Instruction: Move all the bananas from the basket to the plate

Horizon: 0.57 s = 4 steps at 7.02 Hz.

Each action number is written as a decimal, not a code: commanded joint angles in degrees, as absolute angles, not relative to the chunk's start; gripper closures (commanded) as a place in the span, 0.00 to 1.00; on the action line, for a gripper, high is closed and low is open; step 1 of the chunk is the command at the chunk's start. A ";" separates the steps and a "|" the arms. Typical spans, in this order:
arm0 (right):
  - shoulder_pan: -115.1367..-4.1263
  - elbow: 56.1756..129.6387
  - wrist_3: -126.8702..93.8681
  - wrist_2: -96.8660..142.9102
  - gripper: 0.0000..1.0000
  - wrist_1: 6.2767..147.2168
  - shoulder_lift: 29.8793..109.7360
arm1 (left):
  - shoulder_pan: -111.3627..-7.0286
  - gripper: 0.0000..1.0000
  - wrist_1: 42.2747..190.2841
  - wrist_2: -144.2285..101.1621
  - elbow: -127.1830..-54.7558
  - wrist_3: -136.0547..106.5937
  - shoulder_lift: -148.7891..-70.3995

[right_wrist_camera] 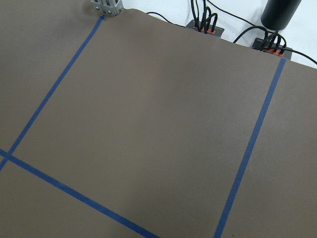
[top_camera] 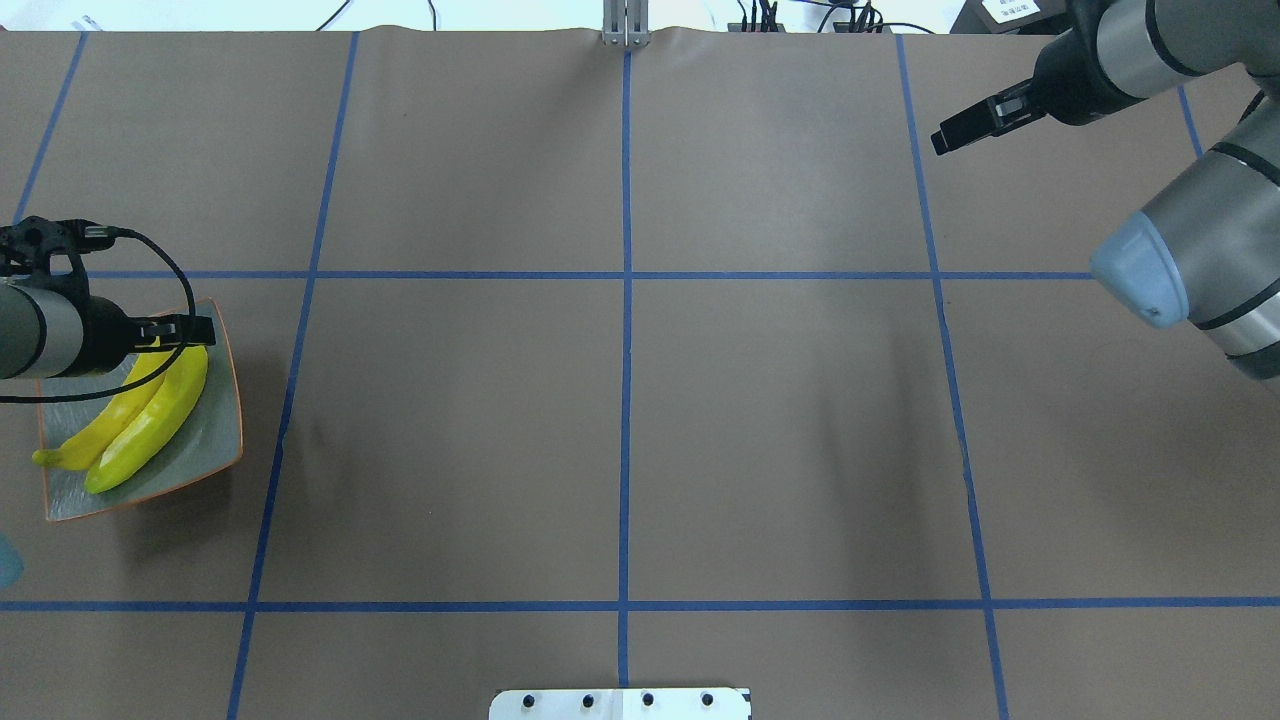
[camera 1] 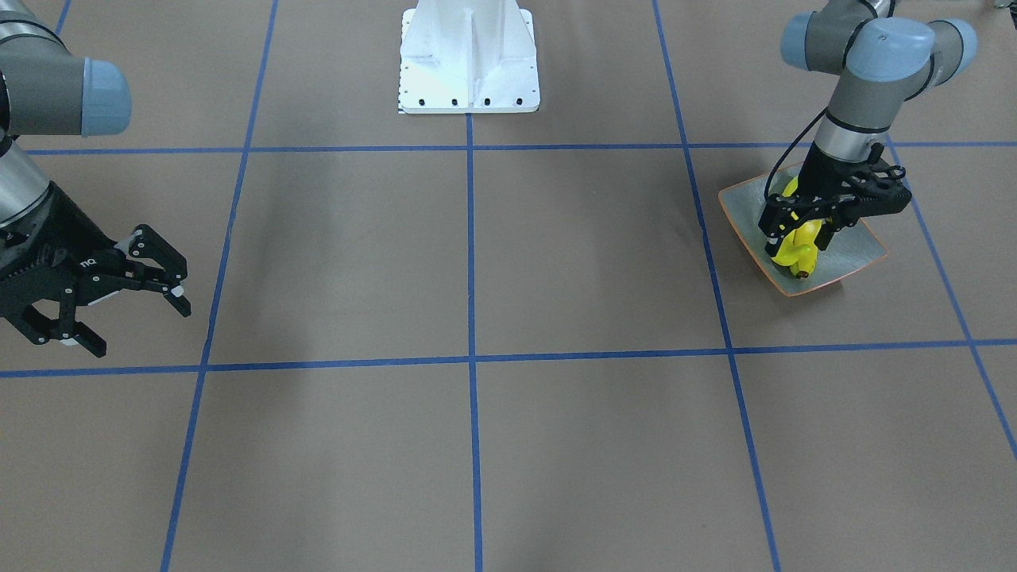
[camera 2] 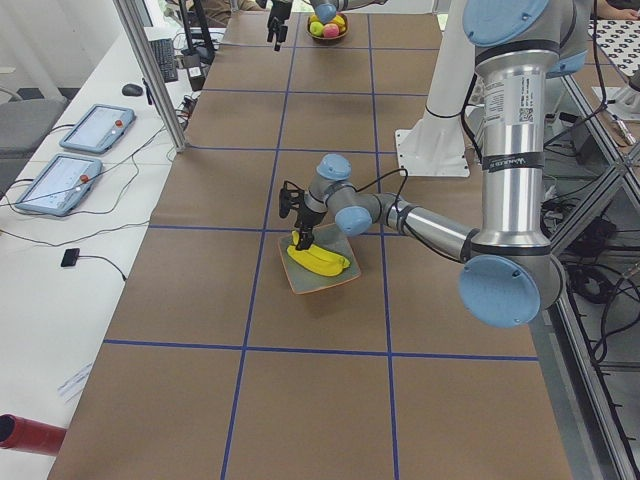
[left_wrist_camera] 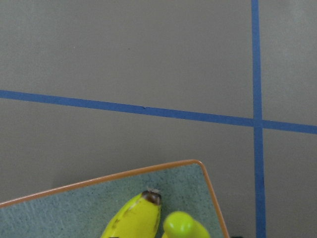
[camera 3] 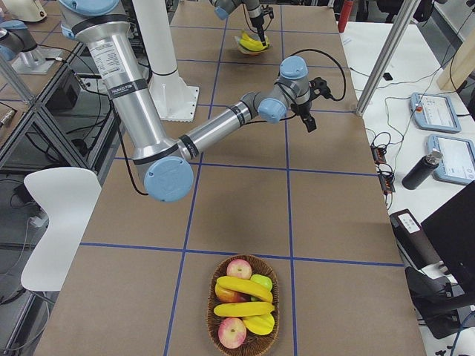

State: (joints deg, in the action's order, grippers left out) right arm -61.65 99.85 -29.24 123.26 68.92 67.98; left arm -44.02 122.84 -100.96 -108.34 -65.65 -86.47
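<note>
On the front-facing side of the worktop [camera 1: 556, 278], the left end effector [camera 1: 799, 241] is hanging low over the plate [camera 1: 862, 248]. Its jaws are standing apart, one on each side of the bananas [camera 1: 790, 254] lying there. The right end effector [camera 1: 131, 318] is hovering well apart across the worktop, jaws spread wide and holding nothing.

Overhead: two bananas [top_camera: 150, 420] are lying side by side, touching, on the plate [top_camera: 205, 450]. The left end effector [top_camera: 195, 330] is sitting over their far ends. The right end effector [top_camera: 960, 125] is hanging over bare worktop.

Exterior left: the plate [camera 2: 335, 282] is resting flat, the bananas [camera 2: 320, 262] on it, with the left end effector [camera 2: 300, 240] pointing down at them.

Exterior right: the basket [camera 3: 215, 326] is standing at the near end, carrying two further bananas [camera 3: 243, 288] among apples [camera 3: 239, 268]. The right end effector [camera 3: 308, 119] is hovering far from it.

Left wrist: two banana tips [left_wrist_camera: 141, 215] are showing beside the plate's orange-rimmed corner [left_wrist_camera: 198, 163].

Right wrist: mostly brown worktop [right_wrist_camera: 158, 124] crossed by blue tape lines [right_wrist_camera: 247, 148] is showing.
</note>
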 commanded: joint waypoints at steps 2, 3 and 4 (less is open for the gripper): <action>-67.12 99.84 -21.31 127.33 0.00 69.60 72.92 | -45.17 0.00 122.78 -101.60 -112.31 -59.68 -85.69; -70.28 99.23 -16.57 129.09 0.00 72.31 74.95 | -45.18 0.00 122.70 -101.60 -112.50 -59.68 -85.87; -72.66 98.18 -8.61 129.11 0.00 73.12 77.93 | -45.18 0.00 122.70 -101.60 -112.67 -59.68 -86.04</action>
